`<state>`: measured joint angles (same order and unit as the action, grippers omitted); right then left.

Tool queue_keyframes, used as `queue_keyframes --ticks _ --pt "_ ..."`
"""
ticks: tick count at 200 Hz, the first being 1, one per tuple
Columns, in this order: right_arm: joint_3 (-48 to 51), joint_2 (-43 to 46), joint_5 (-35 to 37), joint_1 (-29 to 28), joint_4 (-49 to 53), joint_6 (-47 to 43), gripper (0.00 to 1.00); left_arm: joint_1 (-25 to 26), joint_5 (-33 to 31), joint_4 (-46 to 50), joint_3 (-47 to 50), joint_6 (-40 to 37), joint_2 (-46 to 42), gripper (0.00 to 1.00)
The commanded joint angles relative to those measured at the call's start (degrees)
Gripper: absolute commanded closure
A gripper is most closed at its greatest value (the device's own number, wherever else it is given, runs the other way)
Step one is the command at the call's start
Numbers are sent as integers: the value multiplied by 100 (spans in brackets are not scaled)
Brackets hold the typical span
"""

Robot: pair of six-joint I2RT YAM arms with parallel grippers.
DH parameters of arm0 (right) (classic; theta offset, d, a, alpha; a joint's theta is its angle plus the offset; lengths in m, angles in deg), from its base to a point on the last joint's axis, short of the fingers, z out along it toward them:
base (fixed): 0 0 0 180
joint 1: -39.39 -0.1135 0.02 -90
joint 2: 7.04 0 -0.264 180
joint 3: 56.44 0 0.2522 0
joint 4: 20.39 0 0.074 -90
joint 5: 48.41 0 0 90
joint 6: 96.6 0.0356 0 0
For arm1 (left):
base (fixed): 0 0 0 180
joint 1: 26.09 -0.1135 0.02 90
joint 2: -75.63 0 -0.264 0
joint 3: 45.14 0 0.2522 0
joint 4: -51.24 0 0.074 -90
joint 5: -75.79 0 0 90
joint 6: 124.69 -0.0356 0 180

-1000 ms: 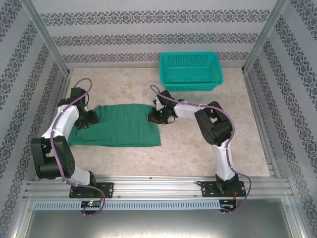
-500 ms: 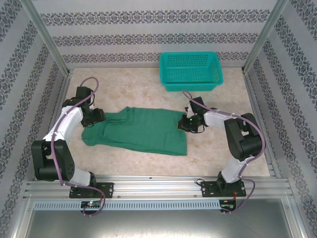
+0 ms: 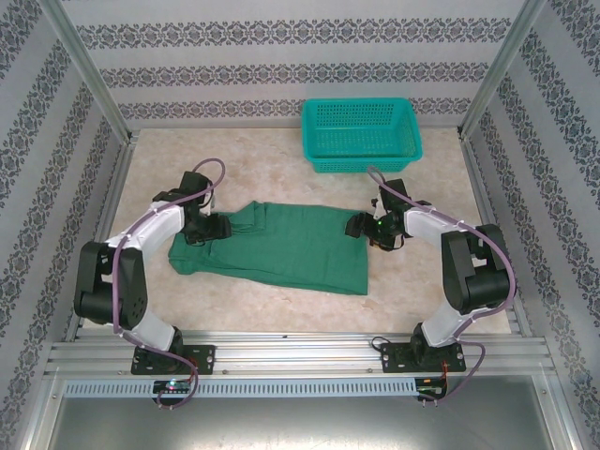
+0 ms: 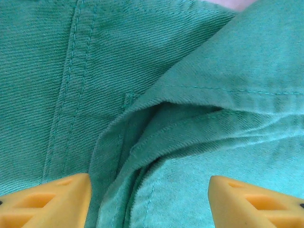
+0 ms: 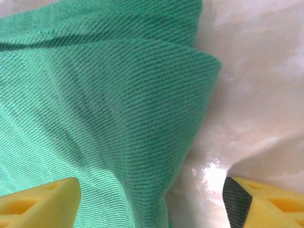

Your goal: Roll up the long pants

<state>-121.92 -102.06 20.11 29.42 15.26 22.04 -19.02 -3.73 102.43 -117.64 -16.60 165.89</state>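
Note:
The long pants (image 3: 281, 246) lie as a folded dark green slab across the middle of the table. My left gripper (image 3: 220, 228) rests over their left end. In the left wrist view its yellow fingers (image 4: 52, 202) stand wide apart, with seams and soft folds of the pants (image 4: 190, 95) lying loose between them. My right gripper (image 3: 359, 226) is at the pants' right edge. It is open (image 5: 152, 204): one finger (image 5: 38, 204) is over the green cloth (image 5: 104, 104), the other over bare table, and a raised fold of cloth is between them, unpinched.
A teal mesh basket (image 3: 360, 133) stands at the back, right of centre, beyond both grippers. Patterned walls and metal posts close in the marble-look table (image 3: 281, 169) on three sides. Bare tabletop lies in front of and to the right of the pants.
The pants slid to the right across the table, both arms moving with them. The right gripper, shut on the right edge before, has opened and let the cloth go.

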Motion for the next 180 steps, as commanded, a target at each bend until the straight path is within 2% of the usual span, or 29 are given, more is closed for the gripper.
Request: queue_keyframes --ticks 1,27,43,71,93,96,138,180 --pt "-42 -76 -121 -21 42 80 20 25 -76 -100 -24 91 160 34" --pt "-83 -128 -105 -21 76 59 21 38 -108 -106 -1 89 259 35" --pt "-94 -175 -131 -17 45 88 21 44 83 -190 35 71 320 42" --pt "-157 -262 -164 -21 17 165 21 89 171 -253 99 72 307 83" --pt "-206 -271 -110 -23 56 181 21 119 153 -204 107 71 80 96" --pt "-202 -263 -88 -31 59 182 21 132 122 -183 104 72 29 100" --pt "-204 -203 11 -13 103 177 21 161 -125 411 -102 256 -846 100" --pt "-237 -184 55 13 129 137 21 154 -590 1336 -601 235 -1213 100"
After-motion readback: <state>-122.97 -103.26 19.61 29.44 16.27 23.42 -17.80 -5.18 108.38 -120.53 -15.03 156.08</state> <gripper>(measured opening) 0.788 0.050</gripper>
